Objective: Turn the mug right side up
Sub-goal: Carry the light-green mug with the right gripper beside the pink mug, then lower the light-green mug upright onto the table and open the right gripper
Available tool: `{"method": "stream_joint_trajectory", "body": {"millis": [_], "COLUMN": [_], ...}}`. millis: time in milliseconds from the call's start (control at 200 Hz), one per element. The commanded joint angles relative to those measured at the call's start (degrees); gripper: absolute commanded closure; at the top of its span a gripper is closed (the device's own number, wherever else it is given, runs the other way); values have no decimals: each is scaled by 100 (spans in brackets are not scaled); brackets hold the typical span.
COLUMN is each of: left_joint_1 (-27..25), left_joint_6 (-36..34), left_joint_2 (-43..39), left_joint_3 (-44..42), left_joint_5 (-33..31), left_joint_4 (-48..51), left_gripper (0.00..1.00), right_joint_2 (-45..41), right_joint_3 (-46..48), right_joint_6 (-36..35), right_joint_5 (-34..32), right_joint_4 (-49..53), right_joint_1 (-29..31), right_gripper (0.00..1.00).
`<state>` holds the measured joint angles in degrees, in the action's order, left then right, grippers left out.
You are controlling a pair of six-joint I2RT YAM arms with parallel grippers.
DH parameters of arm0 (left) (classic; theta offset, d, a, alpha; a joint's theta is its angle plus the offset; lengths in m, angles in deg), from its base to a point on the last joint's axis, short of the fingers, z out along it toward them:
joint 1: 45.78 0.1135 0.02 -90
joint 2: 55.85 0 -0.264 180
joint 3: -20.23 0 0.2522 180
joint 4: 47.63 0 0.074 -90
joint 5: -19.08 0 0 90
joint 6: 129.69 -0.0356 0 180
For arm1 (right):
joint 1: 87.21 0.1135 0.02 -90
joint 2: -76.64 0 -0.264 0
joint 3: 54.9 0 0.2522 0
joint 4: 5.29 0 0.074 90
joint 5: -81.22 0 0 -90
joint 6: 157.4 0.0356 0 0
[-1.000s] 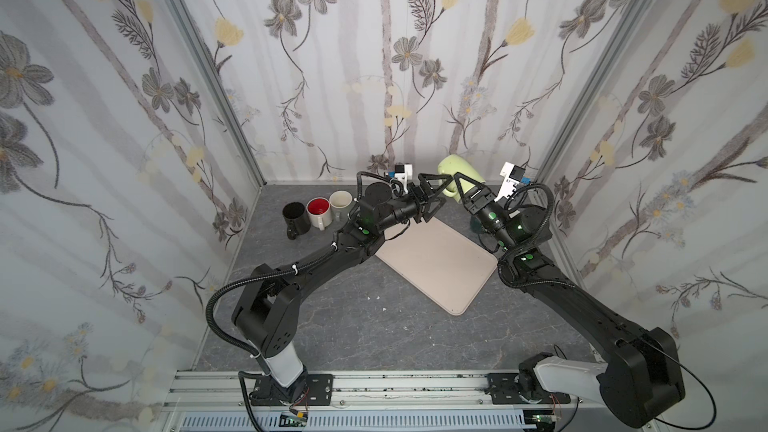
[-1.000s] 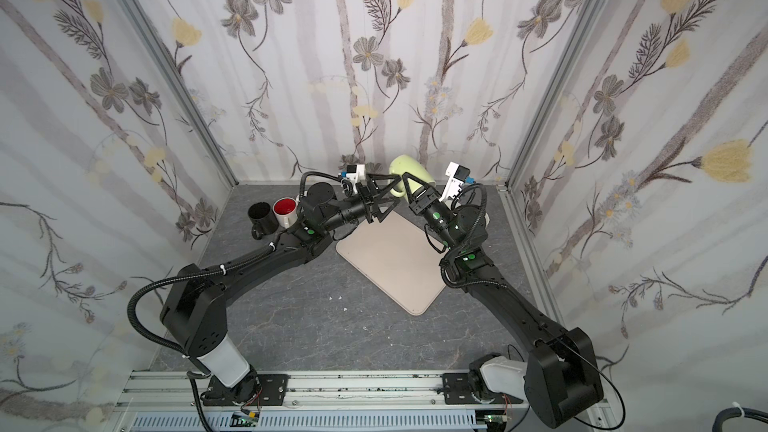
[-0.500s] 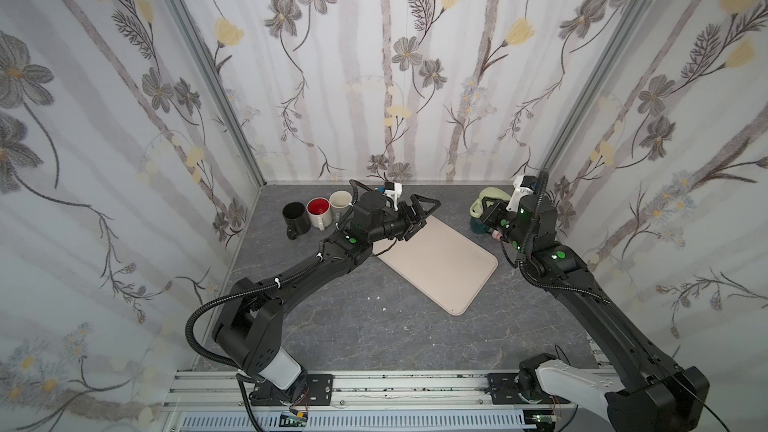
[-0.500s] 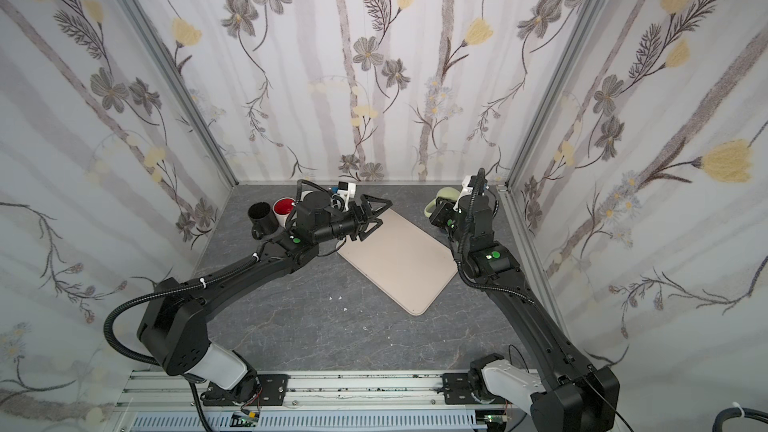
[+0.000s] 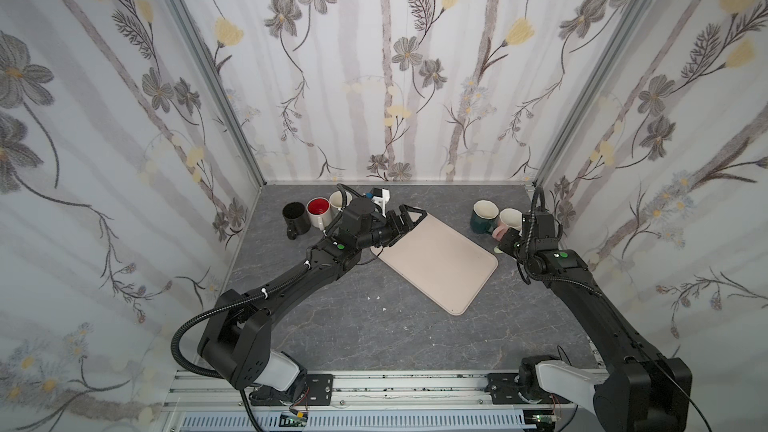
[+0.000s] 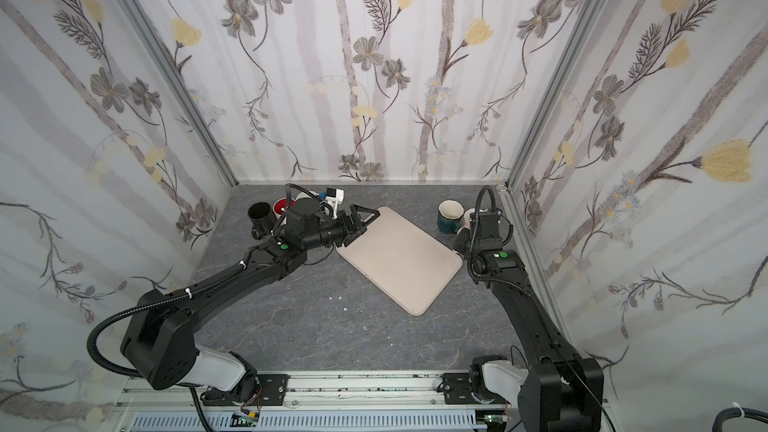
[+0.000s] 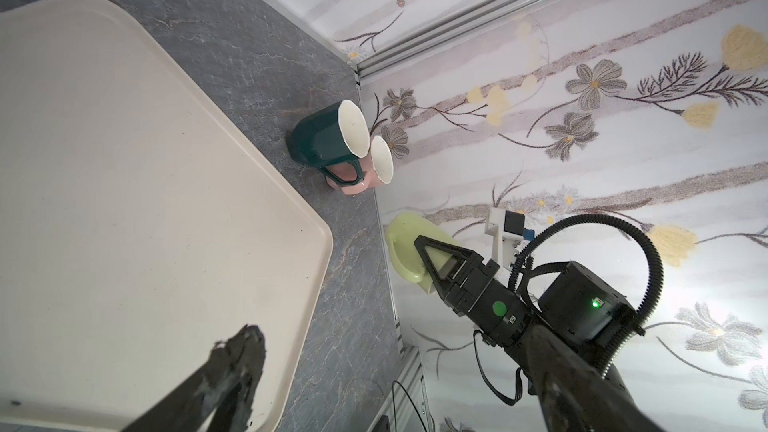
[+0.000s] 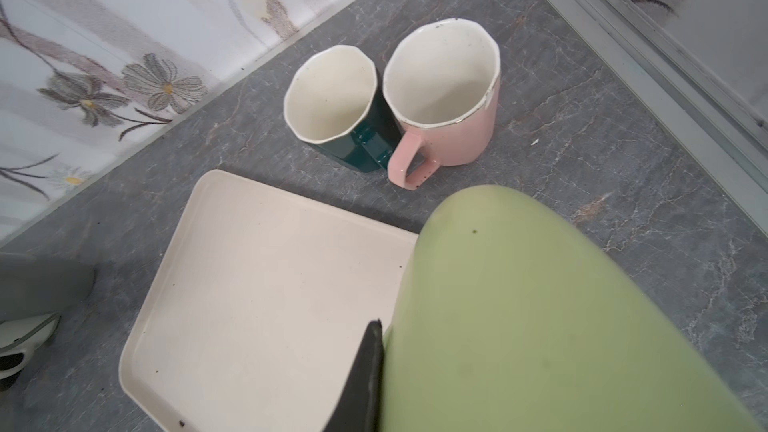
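1. Grey marbled tabletop (image 5: pixel 374 326), enclosed by floral-papered walls, carries a beige tray (image 5: pixel 440 263) at centre.
2. Five mugs stand mouth-up. The black mug (image 5: pixel 295 216), red-lined mug (image 5: pixel 319 210) and cream mug (image 5: pixel 338 201) are at the far left. The dark green mug (image 5: pixel 482 218) and pink mug (image 5: pixel 509 220) stand side by side at the far right.
3. Right end effector (image 7: pixel 428 259) is clamped on the light green mug (image 8: pixel 540 305), held close to the right wall, near the pink mug and off the tray.
4. Left end effector (image 5: pixel 409 218) stands wide and empty above the tray's far corner.
5. Status: pick-up is done. The light green mug's mouth shows in no view, so its orientation cannot be confirmed, and neither can contact with the tabletop.
6. Remaining, as judged: confirm mouth-up, set down, release.
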<state>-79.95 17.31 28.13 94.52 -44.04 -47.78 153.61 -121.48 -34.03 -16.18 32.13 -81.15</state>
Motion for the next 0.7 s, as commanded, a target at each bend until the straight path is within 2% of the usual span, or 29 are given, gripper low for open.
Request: {"method": "stream_joint_trajectory", "body": {"millis": [0,170,695], "left_joint_1": [122,540,1334], "left_joint_6": [-306,-276,-454], "left_joint_2": [-101,-312,-910], "left_joint_3": [-49,-332,-982], "left_joint_5": [168,559,705], "left_joint_4": [112,82,213], "left_gripper": [0,0,0], "right_joint_2": [299,947,2527], "right_joint_3": [-107,-356,-1356], "right_joint_6": [-150,-321,-603], "right_joint_5": [239,401,796], "right_joint_4": [-194,-19,206], "right_joint_1": [-205,-434,-623], "right_gripper": [100,100,100]}}
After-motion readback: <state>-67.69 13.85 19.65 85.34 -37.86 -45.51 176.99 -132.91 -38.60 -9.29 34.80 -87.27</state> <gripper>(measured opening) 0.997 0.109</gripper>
